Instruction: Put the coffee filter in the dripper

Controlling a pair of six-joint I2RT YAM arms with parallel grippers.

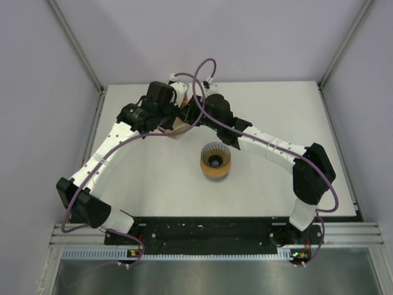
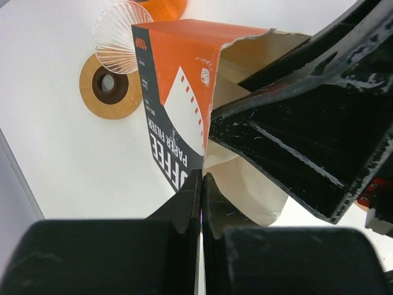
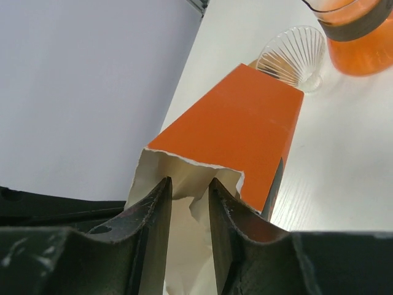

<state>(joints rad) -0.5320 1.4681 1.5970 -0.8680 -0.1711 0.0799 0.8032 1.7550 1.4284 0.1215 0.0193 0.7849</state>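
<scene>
Orange filter box [image 3: 239, 123], torn top — left pincer [image 2: 201, 190] clamped on its wall, right pincer [image 3: 190, 184] slightly parted around cream filters [image 3: 184, 246]

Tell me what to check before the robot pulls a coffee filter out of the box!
1. Filter box held steady: ok. The left end effector is shut on its torn edge.
2. Box torn open: ok. White paper shows inside.
3. Right end effector lined up: ok. Its jaws stand apart at the torn mouth.
4. One filter caught between its fingers: cannot tell.
5. Dripper ready: ok. No filter sits in it.
</scene>
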